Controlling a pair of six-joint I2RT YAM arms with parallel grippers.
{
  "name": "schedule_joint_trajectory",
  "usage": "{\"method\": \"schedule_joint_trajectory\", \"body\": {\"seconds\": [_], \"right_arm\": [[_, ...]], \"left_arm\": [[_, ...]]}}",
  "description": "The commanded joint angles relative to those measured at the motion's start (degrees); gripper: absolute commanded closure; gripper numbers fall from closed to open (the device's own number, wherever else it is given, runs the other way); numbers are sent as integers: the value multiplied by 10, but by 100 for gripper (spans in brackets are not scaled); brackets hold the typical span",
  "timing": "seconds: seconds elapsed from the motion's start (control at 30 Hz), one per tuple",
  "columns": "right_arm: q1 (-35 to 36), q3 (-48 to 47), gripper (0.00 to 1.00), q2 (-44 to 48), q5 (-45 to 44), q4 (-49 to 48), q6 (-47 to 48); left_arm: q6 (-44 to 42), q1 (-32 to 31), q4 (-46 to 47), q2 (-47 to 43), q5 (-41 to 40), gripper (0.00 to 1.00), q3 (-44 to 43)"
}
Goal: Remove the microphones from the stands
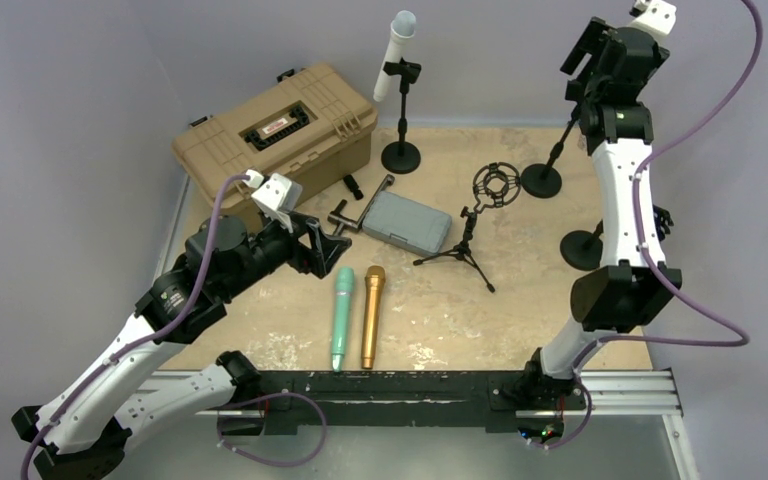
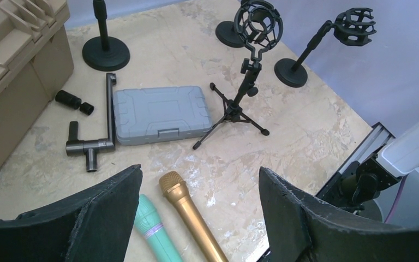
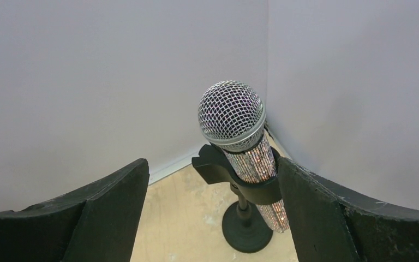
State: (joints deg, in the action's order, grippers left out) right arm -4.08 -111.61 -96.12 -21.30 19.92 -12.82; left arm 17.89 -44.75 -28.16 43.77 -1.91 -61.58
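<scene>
"Tan toolbox (image 1: 280, 130) way over on the left. Is that part of the job?"

"I don't think so. It sits at the back of the table (image 1: 520, 300), out of the way."

"What is the left claw (image 1: 338, 252) doing?"

"It hangs well above the table, partly open, with nothing in it. I think it is just waiting where it can't bump anything."

"Under it I see a teal microphone (image 1: 342, 318) and a gold microphone (image 1: 371, 315)."

"Yes, lying flat, side by side. They are in no stand."

"Then a grey case (image 1: 407, 221), and behind it a white microphone (image 1: 393, 55) leaning in its own stand."

"And a little tripod stand (image 1: 480, 215) with an empty ring holder on top."

"So which one comes out?"

"Look far right. The right arm is lifted high, because the sparkly microphone (image 3: 240, 136) sits up on a stand (image 3: 245, 226) by the back corner. From above the arm hides it."

"Is the right claw (image 3: 213, 164) holding it?"

"No. It is wide open. One finger is on each side of the microphone, not touching. I think that is so it can squeeze in next."

"Why doesn't the microphone fall?"

"A black clip (image 3: 218, 169) hugs its handle just under the round mesh head. My guess is it must be pulled out gently, or the stand could tip."
</scene>
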Motion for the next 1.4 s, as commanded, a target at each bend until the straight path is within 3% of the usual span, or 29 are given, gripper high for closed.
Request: {"method": "schedule_joint_trajectory", "body": {"seconds": [0.0,0.27,0.53,0.83,0.9,1.1,1.27,1.37], "right_arm": [[1,-41,15,-25,-29,8,29],[1,-84,19,-85,-64,6,65],[1,-68,37,-104,-116,-20,95],[1,-65,49,-129,-158,-45,125],[1,-56,54,-124,-143,-63,125],[1,-58,87,-120,-85,-49,152],[10,-5,99,-72,19,-69,155],[13,14,100,-53,86,-75,154]], "left_arm": [[2,-2,15,-5,14,24,-15],[1,-2,20,1,16,24,-12],[-2,-2,18,9,6,24,-12],[-18,-2,24,36,-21,24,-1],[-18,-2,28,47,-13,23,1],[-10,-1,45,83,23,20,3],[16,1,61,120,46,18,-18],[28,2,81,147,77,18,-50]]}}
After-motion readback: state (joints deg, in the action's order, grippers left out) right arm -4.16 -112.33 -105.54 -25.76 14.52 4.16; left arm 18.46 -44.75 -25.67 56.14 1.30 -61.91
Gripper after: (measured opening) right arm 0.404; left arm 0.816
